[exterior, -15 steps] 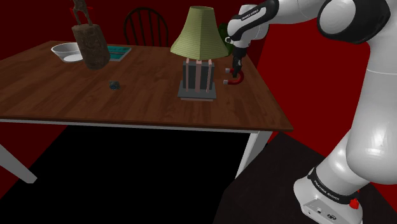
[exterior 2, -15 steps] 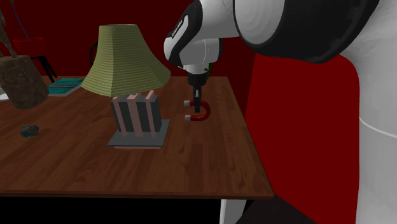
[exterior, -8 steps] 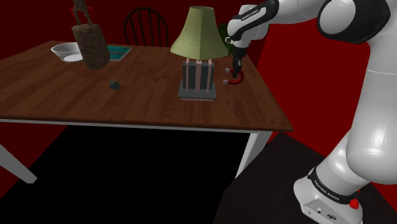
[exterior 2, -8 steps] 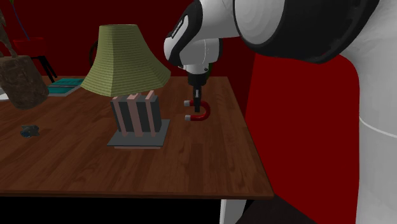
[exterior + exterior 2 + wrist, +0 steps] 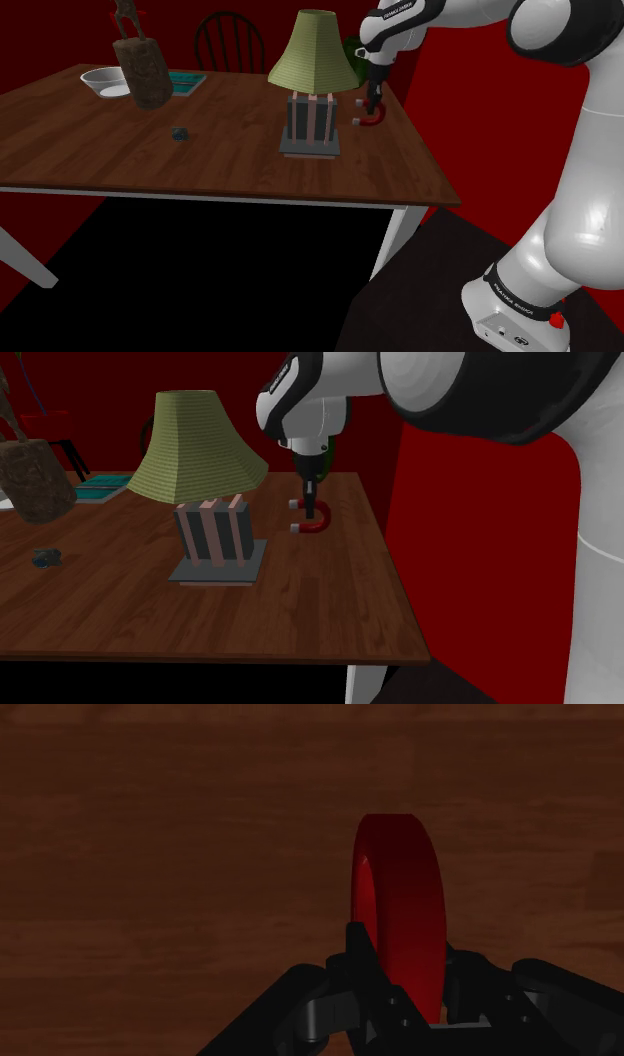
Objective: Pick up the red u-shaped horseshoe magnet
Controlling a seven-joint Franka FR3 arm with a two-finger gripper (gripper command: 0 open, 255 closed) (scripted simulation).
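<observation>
Arm (image 5: pixel 585 200) rises from the stand (image 5: pixel 512 312) at the shoulder view's lower right, arches over and reaches to the far right corner of the bench (image 5: pixel 200 165). Its wrist is turned so that the black pincer (image 5: pixel 373 102) points straight down. In the second exterior view the pincer (image 5: pixel 311 495) hangs below the white wrist, just beside the lamp (image 5: pixel 197 447). Its fingers (image 5: pixel 362 966) stand narrow, clasping the bend of the red horseshoe magnet (image 5: pixel 400 914). The wrist view shows that bend edge-on between them, with the bench's wood grain behind it.

The magnet (image 5: pixel 312 522) hangs with its two limbs one above the other. Their grey tips point to the second exterior view's left, toward the lamp's striped base. In the shoulder view the magnet (image 5: pixel 368 121) is at the bench's far right corner, near the right edge and next to the lamp (image 5: pixel 312 55).

Compared with half a second ago, wrist, pincer and magnet all stand a little higher in both outer views. The magnet was lower against the wood then, and now it appears lifted just off the surface. The other things on the bench lie where they did.

By count there is one magnet and one lamp with a green shade. There is also one white bowl (image 5: pixel 104 80), one brown pot (image 5: pixel 143 72), one flat teal thing (image 5: pixel 186 82) and one small dark lump (image 5: pixel 180 133). One chair (image 5: pixel 228 38) stands behind the bench.
</observation>
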